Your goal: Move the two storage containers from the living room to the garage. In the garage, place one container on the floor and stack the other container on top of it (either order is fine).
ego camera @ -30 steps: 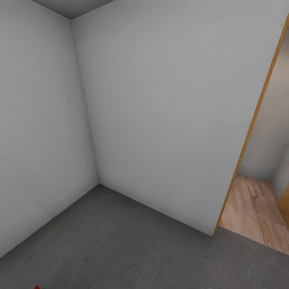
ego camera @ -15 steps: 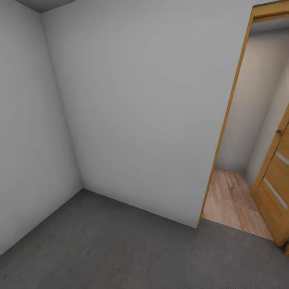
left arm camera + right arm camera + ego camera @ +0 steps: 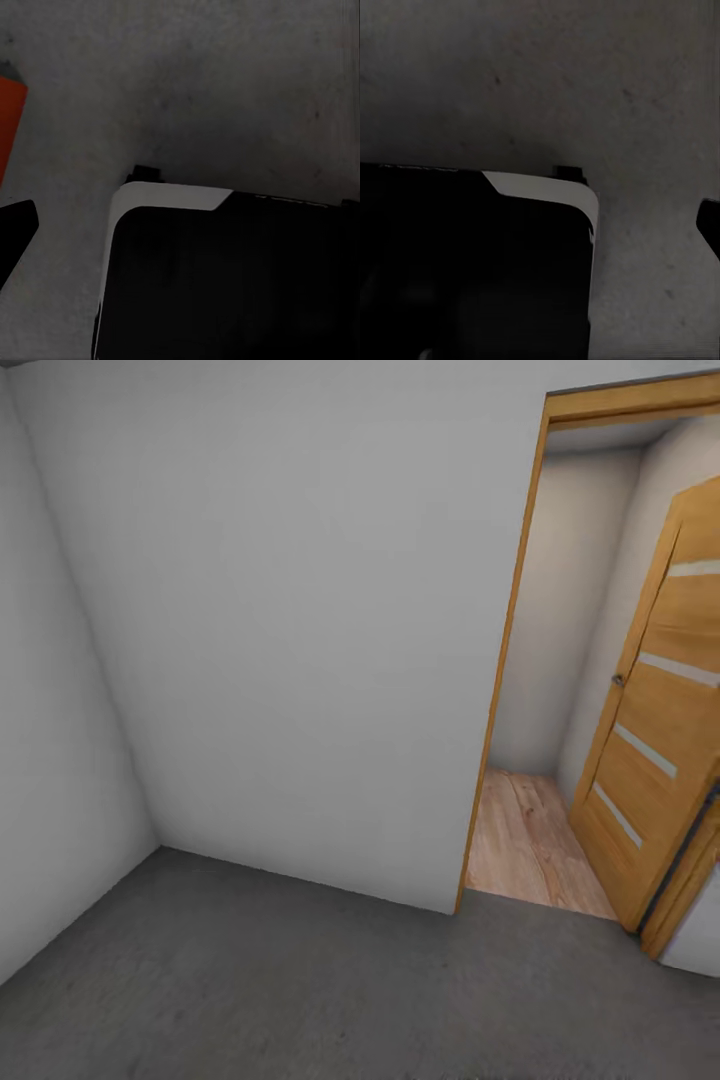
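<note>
as the view swung, open door [image 3: 655, 740] appeared.

Ahead of me: open grey concrete floor [image 3: 300, 980], bounded by plain white walls [image 3: 300, 640] meeting in a corner at my left. At right, a wood-framed doorway [image 3: 540, 690] stands passable; its door [image 3: 655, 730] swung open narrows the right side.

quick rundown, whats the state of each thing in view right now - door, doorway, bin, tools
wooden door: swung open, standing at the doorway's right side
doorway: unblocked, light plank flooring beyond it
storage container: an orange-red edge shows over the concrete floor; contact unclear
left tool: state cannot be told
right tool: state cannot be told
</note>
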